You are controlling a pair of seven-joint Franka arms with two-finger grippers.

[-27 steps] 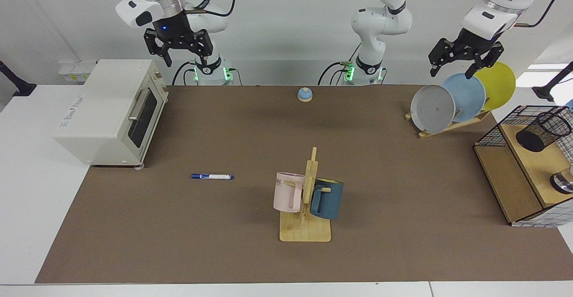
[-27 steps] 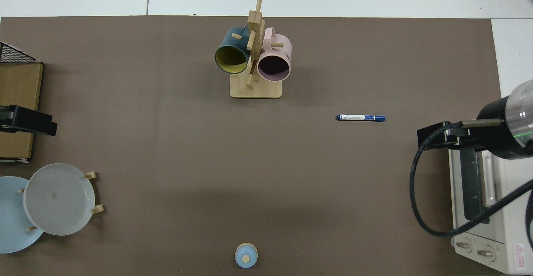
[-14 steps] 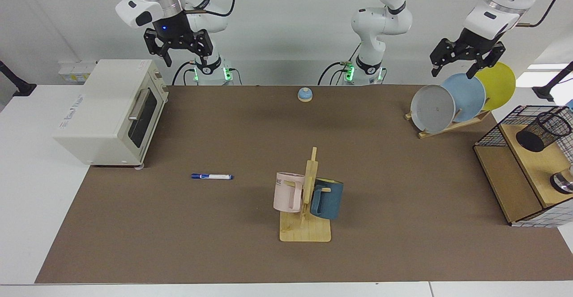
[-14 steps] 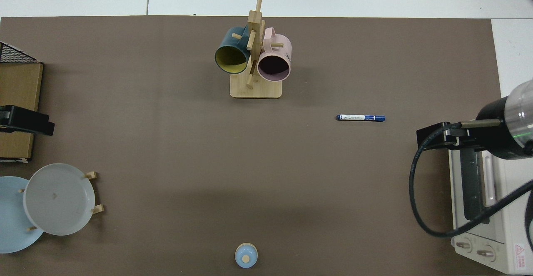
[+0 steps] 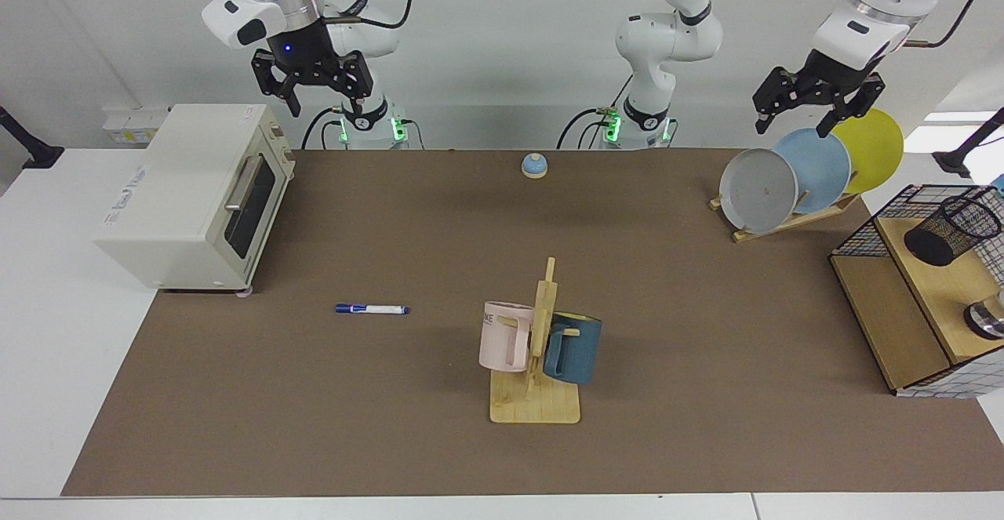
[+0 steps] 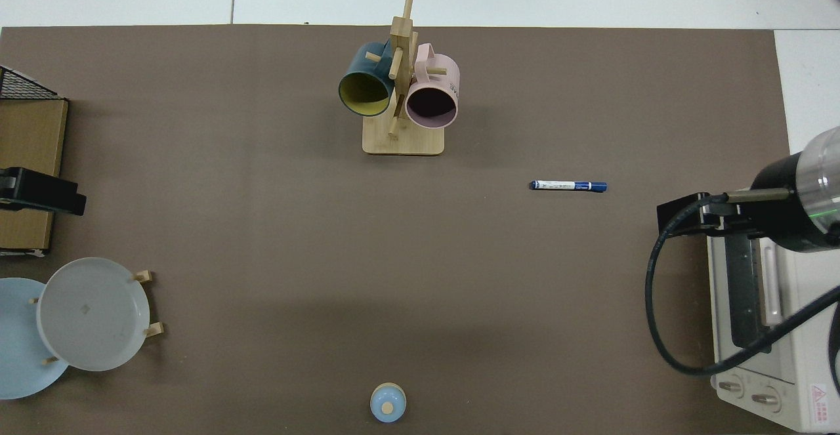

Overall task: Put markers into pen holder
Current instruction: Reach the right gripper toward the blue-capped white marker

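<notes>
A slim, smooth marker (image 5: 372, 309) is laid flat on the matte brown worktop (image 5: 392, 426), well below the jaws of the right gripper (image 5: 312, 90), its long axis crosswise in the facing view; the black wire-mesh pen holder (image 5: 951, 230) is seen tilted on a wooden shelf (image 5: 933, 285), below the left gripper (image 5: 796, 108); both jaws are spread wide, nothing held.

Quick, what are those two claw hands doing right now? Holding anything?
Right gripper: open, empty, raised above the toaster oven.
Left gripper: open, empty, raised above the plate rack.
</notes>
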